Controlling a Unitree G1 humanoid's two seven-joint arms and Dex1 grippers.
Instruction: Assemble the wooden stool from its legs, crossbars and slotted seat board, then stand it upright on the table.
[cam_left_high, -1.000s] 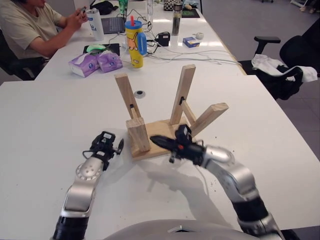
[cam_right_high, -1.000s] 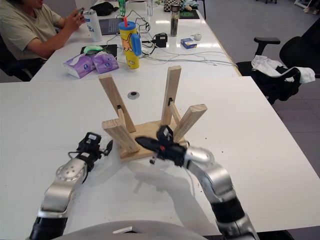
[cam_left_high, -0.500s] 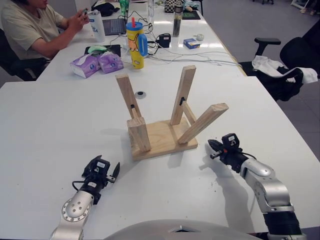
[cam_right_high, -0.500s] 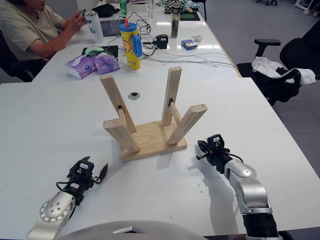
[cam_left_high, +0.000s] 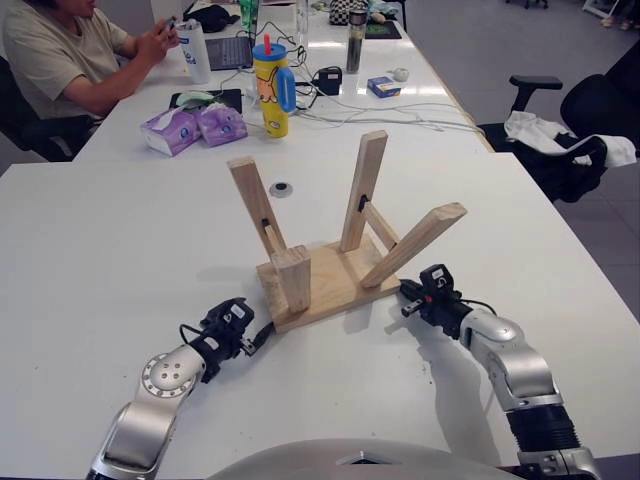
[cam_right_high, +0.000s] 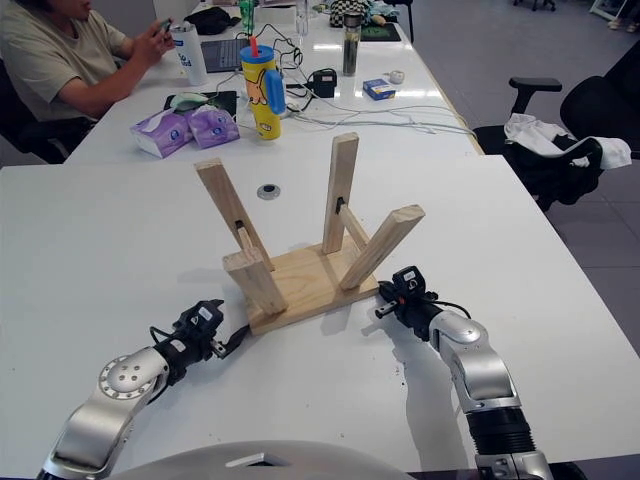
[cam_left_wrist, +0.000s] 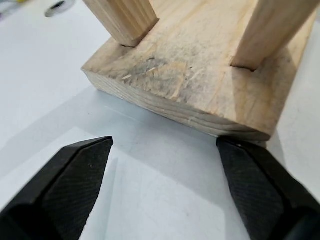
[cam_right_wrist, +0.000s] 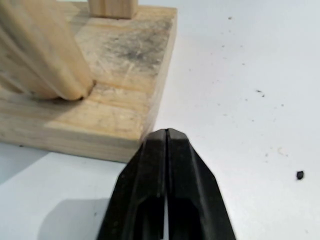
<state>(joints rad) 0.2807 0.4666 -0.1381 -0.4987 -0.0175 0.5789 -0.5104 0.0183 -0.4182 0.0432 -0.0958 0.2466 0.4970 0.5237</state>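
White table (cam_left_high: 100, 250): stool (cam_left_high: 335, 282) inverted; wrist views reveal left pincer (cam_left_wrist: 165, 145) apart, right pincer (cam_right_wrist: 166, 133) together.

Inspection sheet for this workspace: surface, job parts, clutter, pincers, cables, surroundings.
Surface: white table, dark specks on its near right part.
Job's things: stool upside down, seat board down on the table, four legs up.
Clutter: small round disc behind the stool.
Grippers: left pincer open at the board's near left corner; right pincer shut at its near right corner.
Cables: white cables on the far table.
Surroundings: tissue packs and yellow cup on the far table; office chair at right.
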